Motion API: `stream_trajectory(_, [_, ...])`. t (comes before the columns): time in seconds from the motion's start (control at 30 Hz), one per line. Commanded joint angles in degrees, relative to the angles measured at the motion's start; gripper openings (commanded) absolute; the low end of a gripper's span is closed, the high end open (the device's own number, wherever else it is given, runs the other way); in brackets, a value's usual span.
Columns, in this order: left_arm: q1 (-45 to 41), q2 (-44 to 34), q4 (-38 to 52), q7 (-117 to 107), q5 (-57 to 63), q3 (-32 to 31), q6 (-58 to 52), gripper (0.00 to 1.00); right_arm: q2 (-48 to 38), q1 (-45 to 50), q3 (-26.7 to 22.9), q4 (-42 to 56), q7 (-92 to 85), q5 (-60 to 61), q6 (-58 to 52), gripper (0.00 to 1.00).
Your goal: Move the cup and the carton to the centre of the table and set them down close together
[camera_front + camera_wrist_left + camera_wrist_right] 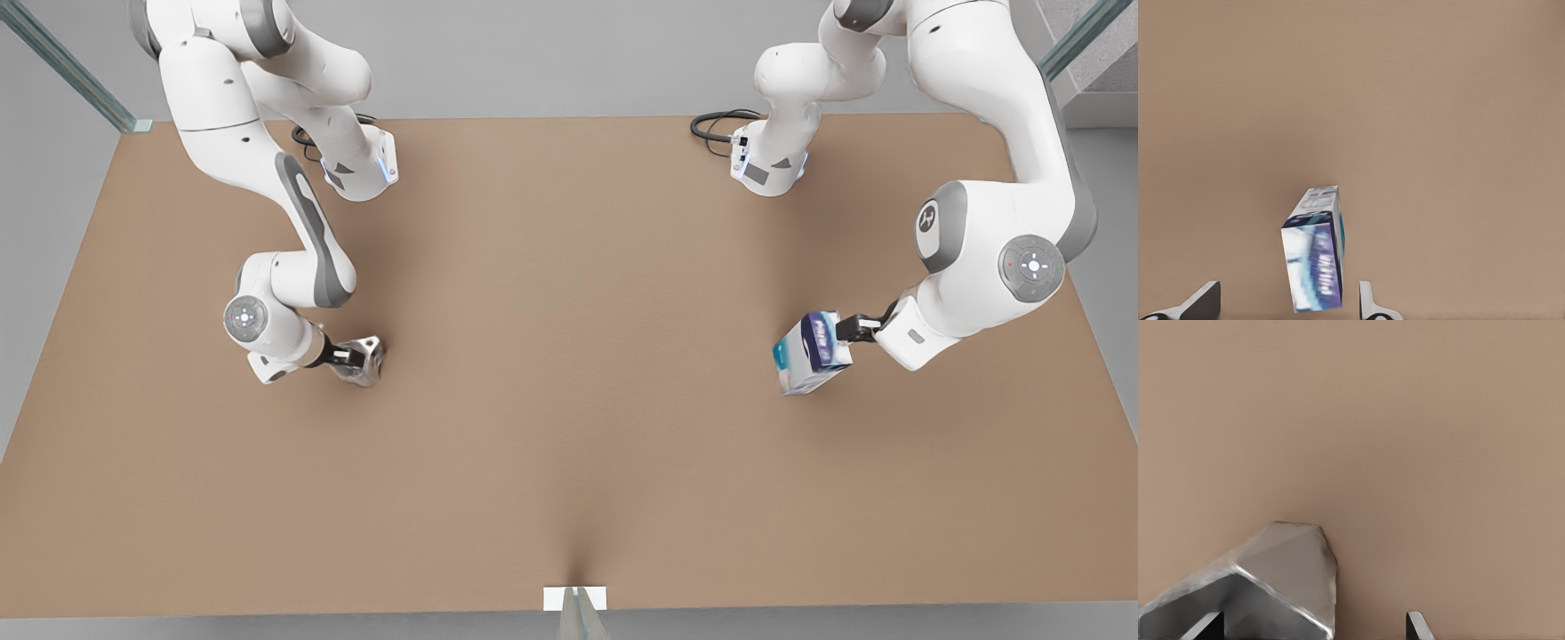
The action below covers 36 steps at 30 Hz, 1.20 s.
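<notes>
The white, dark blue and teal carton (807, 353) stands on the light-brown table (569, 356) at the front view's right. My left gripper (847, 330) reaches it from the side. In the left wrist view the carton (1315, 250) sits between the spread fingers of the left gripper (1288, 288), with a gap on each side. The faceted silvery cup (364, 360) is at the front view's left, with my right gripper (348, 356) against it. In the right wrist view the right gripper (1315, 621) is open over one side of the cup (1271, 580), and one finger (1417, 625) stands apart from it.
Both arm bases (360, 169) (769, 164) stand at the table's far edge, with black cables beside them. A small white bracket (574, 597) sits at the middle of the near edge. The broad middle of the table lies between the two objects.
</notes>
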Motion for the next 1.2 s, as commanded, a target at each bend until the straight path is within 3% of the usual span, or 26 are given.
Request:
stream_trajectory(0.0, [0.00, 0.00, 0.00, 0.00, -0.03, 0.00, 0.00, 1.00, 0.00, 0.05, -0.09, -0.08, -0.05, 0.00, 0.04, 1.00])
stream_trajectory(0.1, [-0.09, 0.00, 0.00, 0.00, -0.03, 0.09, 0.09, 1.00, 0.09, -0.04, 0.00, -0.25, -0.05, 0.00, 0.04, 1.00])
stream_trajectory(0.23, [0.00, -0.09, 0.00, 0.00, -0.03, 0.09, 0.00, 1.00, 0.88, 0.22, 0.00, -0.25, -0.05, -0.09, 0.92, 0.92])
stream_trajectory(0.3, [0.00, 0.00, 0.00, -0.09, -0.03, 0.09, 0.00, 1.00, 1.41, 0.49, 0.00, -0.17, -0.05, -0.09, 1.71, 0.83])
stream_trajectory(0.33, [0.00, 0.00, 0.00, -0.09, -0.03, 0.09, 0.00, 1.00, 1.58, 0.49, -0.09, -0.17, -0.05, -0.09, 1.71, 0.71])
stream_trajectory(0.4, [0.00, 0.00, 0.00, -0.09, -0.03, 0.09, -0.09, 1.00, 1.58, 0.66, 0.00, -0.08, -0.05, -0.17, 1.62, 0.27])
stream_trajectory(0.43, [0.00, 0.00, 0.00, -0.18, -0.03, 0.09, -0.18, 1.00, 1.67, 0.75, 0.00, 0.01, -0.23, -0.26, 1.62, 0.21])
stream_trajectory(1.17, [0.00, 0.00, 0.00, -0.26, -0.03, 0.17, -0.26, 1.00, 0.97, 1.72, 0.35, 2.38, -2.42, -0.79, -2.60, 0.21])
